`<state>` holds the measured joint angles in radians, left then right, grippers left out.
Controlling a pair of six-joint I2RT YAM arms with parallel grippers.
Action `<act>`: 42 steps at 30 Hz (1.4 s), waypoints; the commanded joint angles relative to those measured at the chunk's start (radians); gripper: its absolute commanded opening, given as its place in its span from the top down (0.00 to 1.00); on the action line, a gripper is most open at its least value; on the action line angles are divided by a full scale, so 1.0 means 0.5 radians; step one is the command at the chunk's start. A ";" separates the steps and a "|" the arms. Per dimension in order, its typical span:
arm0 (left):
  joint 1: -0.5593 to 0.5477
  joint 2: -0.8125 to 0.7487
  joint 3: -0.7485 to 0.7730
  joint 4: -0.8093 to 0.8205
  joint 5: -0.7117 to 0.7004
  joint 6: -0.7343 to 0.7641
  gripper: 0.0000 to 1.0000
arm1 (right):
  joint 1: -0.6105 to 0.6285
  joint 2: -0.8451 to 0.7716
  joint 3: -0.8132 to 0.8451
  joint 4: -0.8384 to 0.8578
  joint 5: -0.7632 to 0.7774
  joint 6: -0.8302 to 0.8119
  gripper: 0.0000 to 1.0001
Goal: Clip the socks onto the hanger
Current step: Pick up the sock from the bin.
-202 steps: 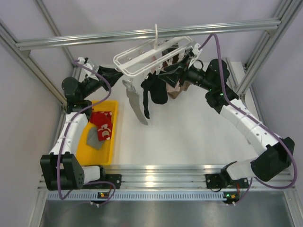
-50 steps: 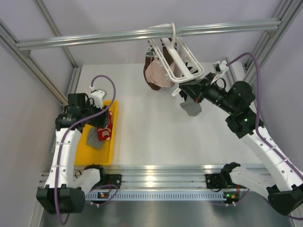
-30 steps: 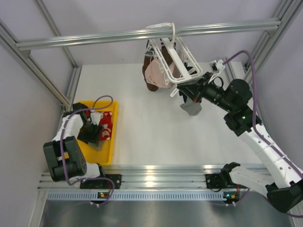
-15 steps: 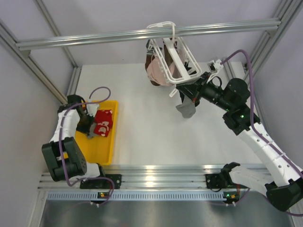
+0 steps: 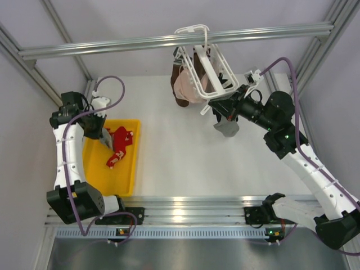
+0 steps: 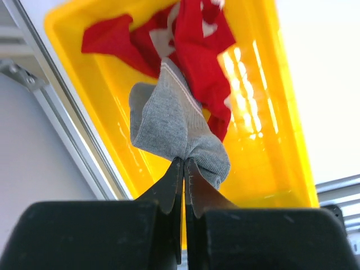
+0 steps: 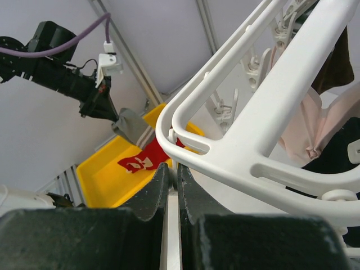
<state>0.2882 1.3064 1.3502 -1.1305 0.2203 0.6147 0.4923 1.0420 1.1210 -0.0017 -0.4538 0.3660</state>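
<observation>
In the top view, the left gripper (image 5: 105,136) is pinching a grey sock (image 5: 107,140) and holding it above the yellow tray (image 5: 134,169) at the left of the frame, probably to carry it to the clips. A red sock (image 5: 118,149) is lying in the tray. At upper centre, the hanger (image 5: 205,70) is hanging by its hook from the rail, and the right gripper (image 5: 216,108) is gripping its lower corner, seemingly to steady it.

In the left wrist view, the left gripper (image 6: 184,163) is clenching with its jaws together on a bunched fold of the grey sock (image 6: 171,126), which is dangling over the red socks (image 6: 197,45) and the tray (image 6: 284,146).

In the right wrist view, the right gripper (image 7: 172,167) is clamping, jaws nearly touching, at the frame corner of the hanger (image 7: 270,101). The grey sock (image 7: 130,125) is showing far off at centre left.
</observation>
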 commanded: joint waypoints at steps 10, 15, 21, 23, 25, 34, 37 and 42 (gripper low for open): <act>0.013 0.041 0.177 0.058 0.559 -0.211 1.00 | -0.015 0.014 0.077 0.059 0.015 -0.023 1.00; 0.013 0.001 0.217 0.175 0.701 -0.394 1.00 | -0.018 0.014 0.065 0.059 0.009 -0.020 1.00; 0.025 -0.014 0.230 0.291 0.753 -0.563 1.00 | -0.015 0.018 0.068 0.059 0.009 -0.023 1.00; 0.025 -0.066 0.147 0.389 0.719 -0.631 1.00 | -0.015 0.018 0.065 0.059 0.009 -0.020 1.00; 0.022 -0.057 0.101 0.420 0.728 -0.613 1.00 | -0.015 0.015 0.059 0.065 0.006 -0.014 1.00; 0.025 0.161 -0.377 0.285 0.404 0.024 1.00 | -0.018 -0.001 0.041 0.077 0.002 0.001 1.00; 0.031 0.133 -0.519 0.224 0.278 0.291 1.00 | -0.018 -0.013 0.031 0.056 0.012 -0.014 1.00; 0.037 0.072 -0.654 0.138 0.072 0.589 1.00 | -0.018 -0.019 0.028 0.040 0.015 -0.020 1.00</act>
<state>0.2958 1.3884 1.0435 -1.0237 0.3336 0.7456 0.4923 1.0431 1.1206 -0.0021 -0.4538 0.3668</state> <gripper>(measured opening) 0.012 0.035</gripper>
